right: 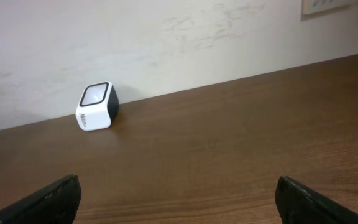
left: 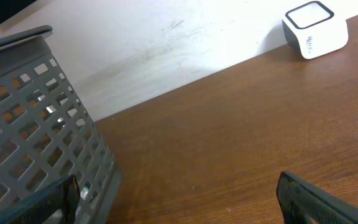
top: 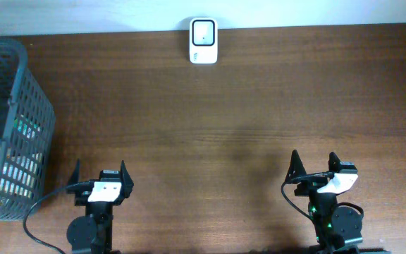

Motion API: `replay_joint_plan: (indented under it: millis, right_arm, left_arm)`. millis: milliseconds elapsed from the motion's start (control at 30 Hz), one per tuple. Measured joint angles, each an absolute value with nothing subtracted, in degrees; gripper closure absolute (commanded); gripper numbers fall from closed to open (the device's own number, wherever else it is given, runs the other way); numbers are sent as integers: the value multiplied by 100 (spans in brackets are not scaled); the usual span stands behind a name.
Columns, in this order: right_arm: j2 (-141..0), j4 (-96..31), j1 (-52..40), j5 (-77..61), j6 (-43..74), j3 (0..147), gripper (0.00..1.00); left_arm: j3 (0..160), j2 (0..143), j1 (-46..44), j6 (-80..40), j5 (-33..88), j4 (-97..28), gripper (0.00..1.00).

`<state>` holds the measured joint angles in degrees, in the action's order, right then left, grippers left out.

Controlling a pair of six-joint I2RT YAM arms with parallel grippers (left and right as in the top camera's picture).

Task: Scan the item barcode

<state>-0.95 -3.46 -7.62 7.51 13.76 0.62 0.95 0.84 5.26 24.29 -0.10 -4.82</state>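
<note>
Arms sit low at the near edge in the overhead view. The left gripper [top: 100,173] and right gripper [top: 314,161] both have their jaws spread wide and hold nothing. The white scanner [top: 204,41] stands at the far edge of the table [top: 210,127], window up, probably so either arm can bring an item over it. The grey basket [top: 30,120] is at the left, nearest the left gripper. Something green and orange shows through its mesh, likely the item to scan, but the frame edge cuts it off and no barcode can be made out.

From the left wrist, the basket wall fills the left side with the scanner far off at the upper right. The contents are only glints behind the mesh. Both dark fingers [left: 319,199] show only at the corners.

From the right wrist, the scanner sits near the wall with open wood in front of it. The basket is out of frame, and a wall socket [right: 334,5] is clipped at the top.
</note>
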Motion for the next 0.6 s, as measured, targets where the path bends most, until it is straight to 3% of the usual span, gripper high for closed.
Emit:
replay_joint_plan:
  millis: [600]
  right_arm:
    - [-95,-346,-762,751,1378,62,1]
  left_arm:
    - [95,84,526,2432,25,-364,1]
